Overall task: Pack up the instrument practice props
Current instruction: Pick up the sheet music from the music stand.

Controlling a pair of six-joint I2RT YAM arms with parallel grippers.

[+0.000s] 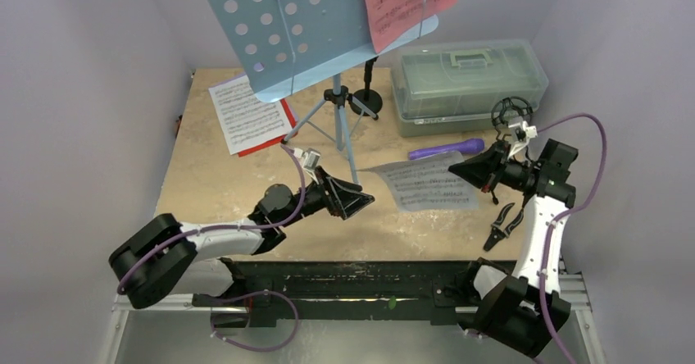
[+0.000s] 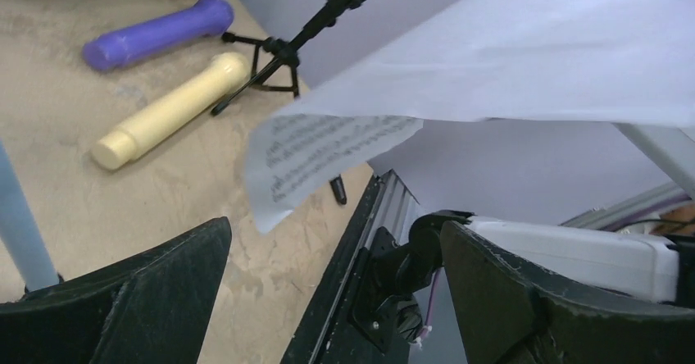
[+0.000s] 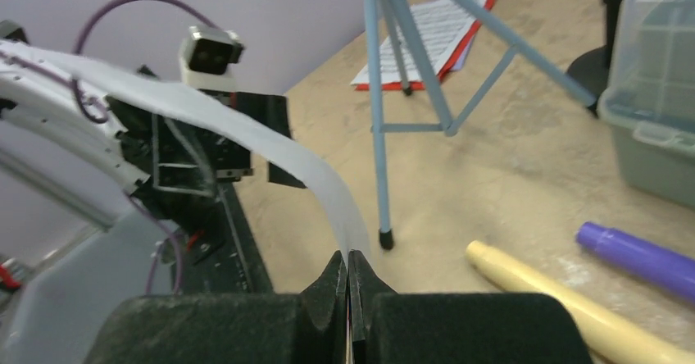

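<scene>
My right gripper [image 3: 348, 270] [image 1: 459, 166] is shut on the edge of a sheet of printed music [image 1: 430, 184], which hangs curved above the table. My left gripper [image 1: 366, 198] [image 2: 336, 298] stands wide open just left of that sheet, holding nothing. The purple microphone [image 1: 447, 148] lies behind the sheet. The cream microphone [image 2: 168, 111] lies beside it, hidden from above. The light-blue music rest [image 1: 287, 28] stands on its tripod legs [image 1: 340, 122] with a pink sheet [image 1: 410, 3] on it. More sheet music [image 1: 246, 114] lies on the red folder [image 1: 279, 130].
A translucent grey-green box [image 1: 467, 85] with a handle stands at the back right. One black mic holder [image 1: 512, 114] is by my right wrist, another one's round base [image 1: 366, 97] sits behind the tripod. Black pliers [image 1: 501, 226] lie by the right arm.
</scene>
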